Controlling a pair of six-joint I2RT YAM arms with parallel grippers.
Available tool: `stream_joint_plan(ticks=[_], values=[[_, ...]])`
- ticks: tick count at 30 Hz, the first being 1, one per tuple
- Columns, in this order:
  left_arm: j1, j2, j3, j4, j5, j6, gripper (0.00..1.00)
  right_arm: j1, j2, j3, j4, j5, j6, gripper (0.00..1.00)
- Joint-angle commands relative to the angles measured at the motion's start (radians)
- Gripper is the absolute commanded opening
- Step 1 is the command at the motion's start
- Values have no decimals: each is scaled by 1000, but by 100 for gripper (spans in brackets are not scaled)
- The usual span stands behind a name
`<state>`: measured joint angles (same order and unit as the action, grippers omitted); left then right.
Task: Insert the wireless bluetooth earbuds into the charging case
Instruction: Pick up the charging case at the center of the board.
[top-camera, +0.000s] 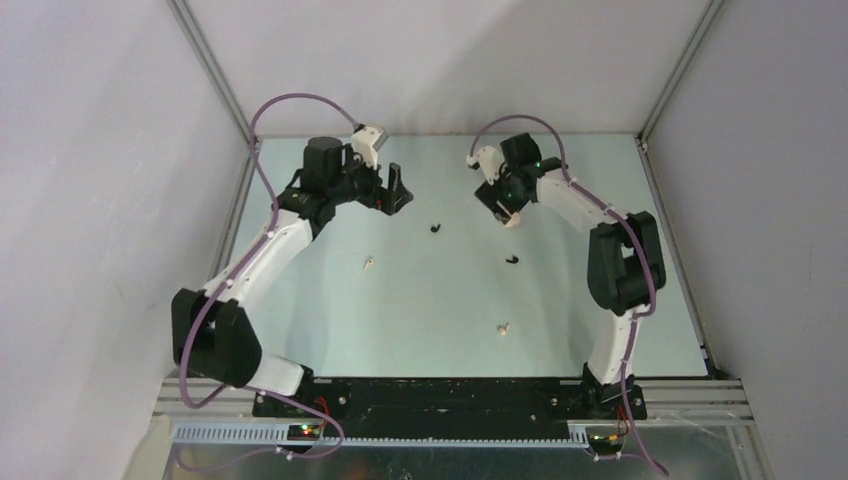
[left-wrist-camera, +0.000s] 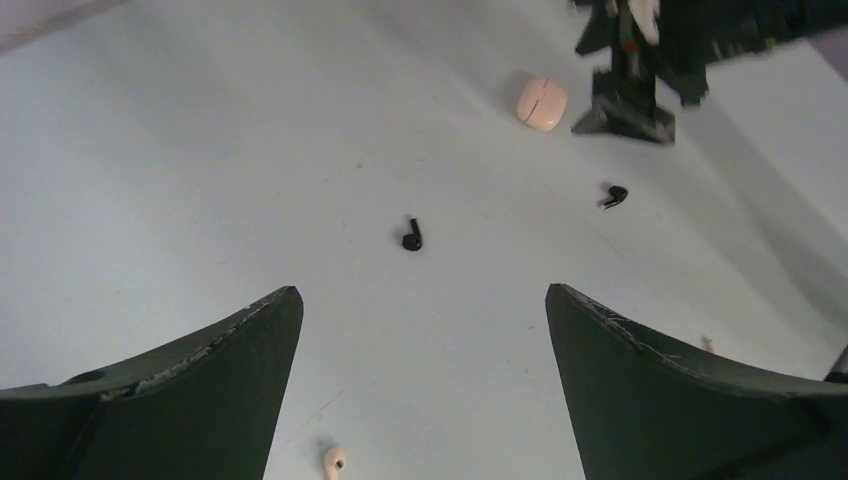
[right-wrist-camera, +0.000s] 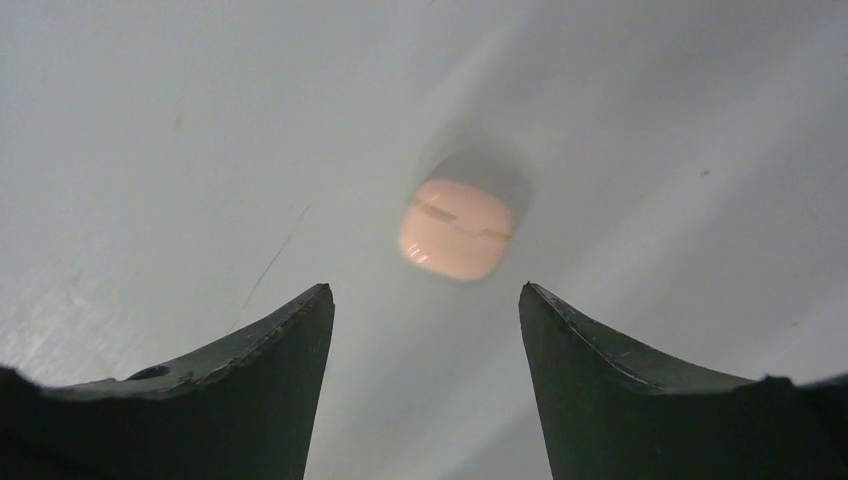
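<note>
Nearest the arm bases, a tiny cream-white plastic earbud w/ short stem (top-camera: 503, 328) lies alone on the pale grey-green tabletop (top-camera: 420, 330), right of centre. Further out and left of centre is a second cream-white earbud (top-camera: 367, 264). Roughly level w/ it on the right is a tiny black earbud (top-camera: 513, 260). Beyond those, near mid-table, lies a second black earbud (top-camera: 434, 229). All four lie loose & well apart, none touching a gripper or the case.

The charging case (right-wrist-camera: 456, 228) is a small rounded pinkish-cream plastic shell, flat on the table toward the far right. A seam line runs across it & the lid looks shut.

Right gripper (right-wrist-camera: 425, 287): dark fingers parted, nothing btwn them. The case lies just past the fingertips, in line w/ the gap, no contact seen.

Left gripper (left-wrist-camera: 422, 290): at far left, fingers spread wide, holding nothing, raised over the table. In its wrist view the second black earbud lies ahead of the gap. The second cream-white earbud shows at the bottom edge, below & btwn the fingers.
</note>
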<state>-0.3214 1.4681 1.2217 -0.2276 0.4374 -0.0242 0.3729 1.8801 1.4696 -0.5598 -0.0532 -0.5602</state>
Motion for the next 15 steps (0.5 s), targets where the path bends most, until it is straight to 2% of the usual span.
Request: stream_joint_plan(ticks=[1, 4, 9, 15], values=[[50, -119, -38, -37, -23, 124, 99, -98, 131, 283, -186, -57, 40, 73], [67, -160, -77, -12, -26, 134, 99, -135, 206, 370, -241, -123, 75, 75], [69, -157, -91, 1, -27, 123, 99, -149, 348, 543, -392, -138, 210, 75], [68, -140, -112, 35, -19, 80, 99, -125, 371, 505, -381, -117, 307, 80]])
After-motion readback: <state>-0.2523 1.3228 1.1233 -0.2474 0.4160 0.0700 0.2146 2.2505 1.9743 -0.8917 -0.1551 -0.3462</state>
